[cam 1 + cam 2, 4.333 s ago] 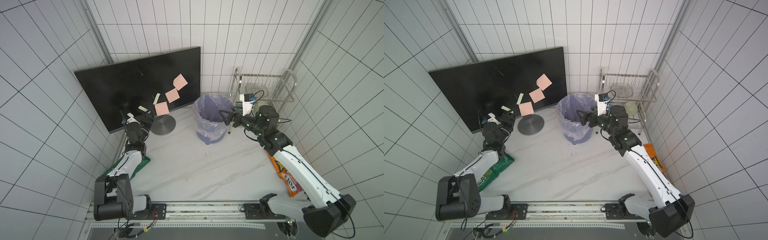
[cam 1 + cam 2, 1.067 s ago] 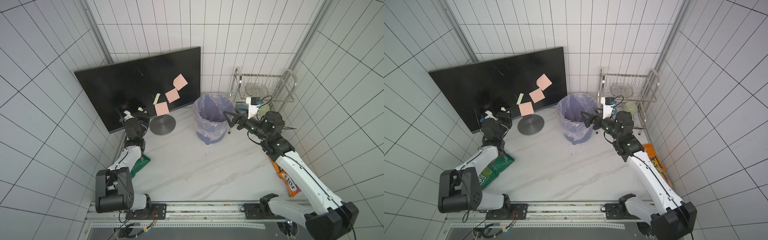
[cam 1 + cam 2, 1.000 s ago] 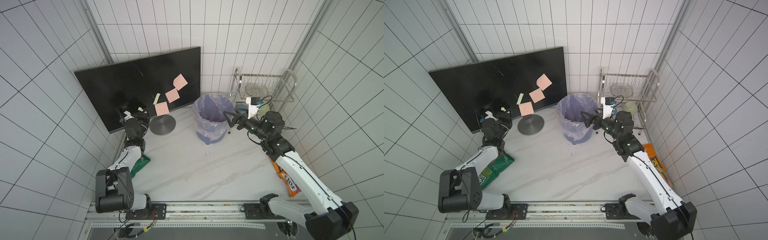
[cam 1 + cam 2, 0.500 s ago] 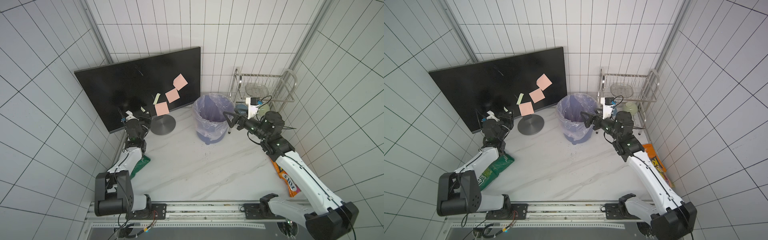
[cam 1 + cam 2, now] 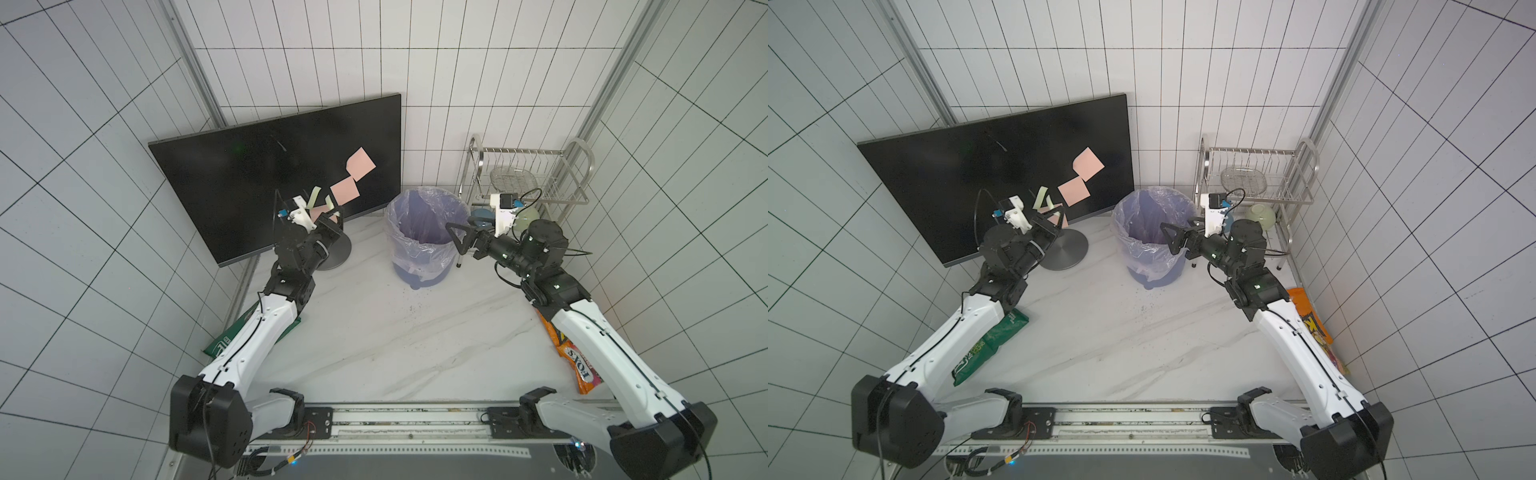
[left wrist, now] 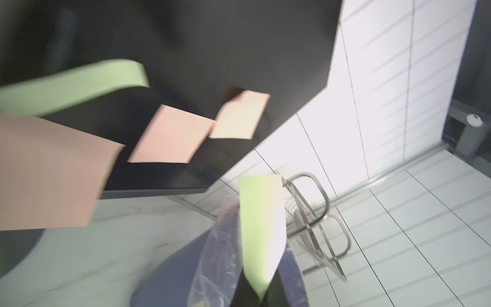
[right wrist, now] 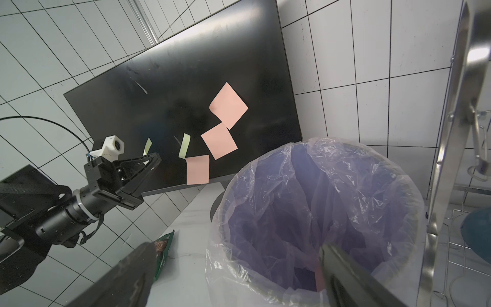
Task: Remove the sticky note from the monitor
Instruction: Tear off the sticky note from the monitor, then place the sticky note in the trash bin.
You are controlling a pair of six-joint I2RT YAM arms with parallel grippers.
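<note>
The left tool (image 5: 336,216) is shut on a green note (image 6: 261,228), which is pinched at one end and sticks out lengthwise past the tips. The note is held just in front of the lower right part of the monitor (image 5: 249,187), above its base (image 5: 336,253). It appears clear of the screen, though blur leaves this unsure. A green strip (image 5: 314,194) and three pink notes (image 5: 360,164) are stuck there. The bin (image 5: 417,270) stands on the worktop (image 5: 374,332), near the held note and to its right. A rightward carry by the left arm is judged to be called for. The right tool (image 5: 453,240) is held open and empty at the bin's right rim.
</note>
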